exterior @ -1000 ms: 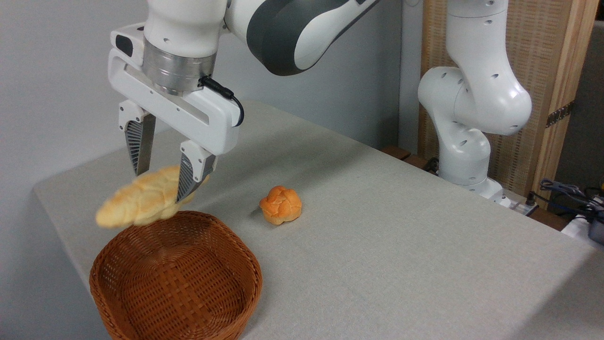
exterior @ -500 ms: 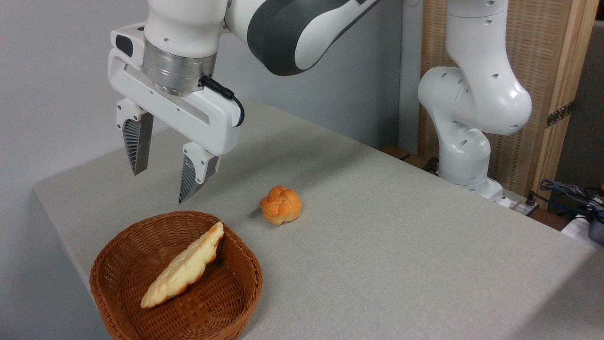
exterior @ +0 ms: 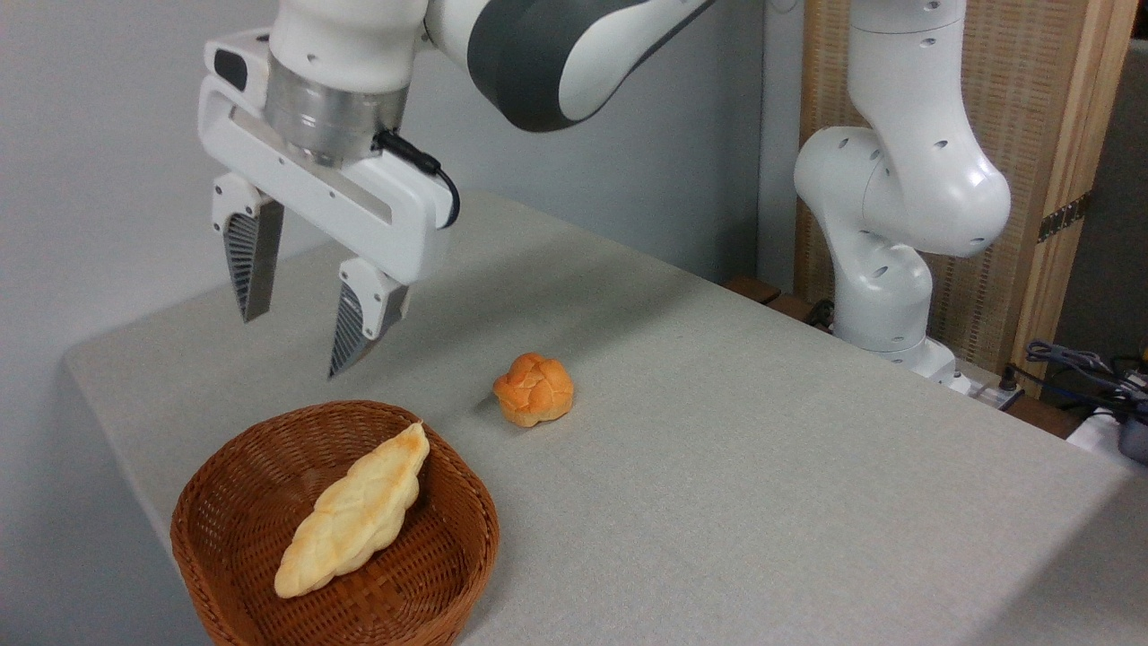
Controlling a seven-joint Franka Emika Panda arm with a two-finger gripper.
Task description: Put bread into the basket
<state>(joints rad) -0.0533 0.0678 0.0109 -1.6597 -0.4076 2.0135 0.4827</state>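
Note:
The bread [exterior: 354,513], a long pale-golden braided loaf with pointed ends, lies flat inside the round brown wicker basket [exterior: 448,556] at the table's front left. One pointed end rests near the basket's far rim. My gripper [exterior: 291,345] hangs above the basket's back edge, open, with nothing between its two ribbed fingers [exterior: 247,267].
A small round orange-brown bun [exterior: 534,388] sits on the grey table [exterior: 762,467] to the right of the basket. The arm's white base [exterior: 888,269] stands at the table's far right edge, with cables beyond it. A wall runs behind the table.
The gripper opened and let go of the bread, which dropped into the basket and settled flat. The gripper has since risen slightly.

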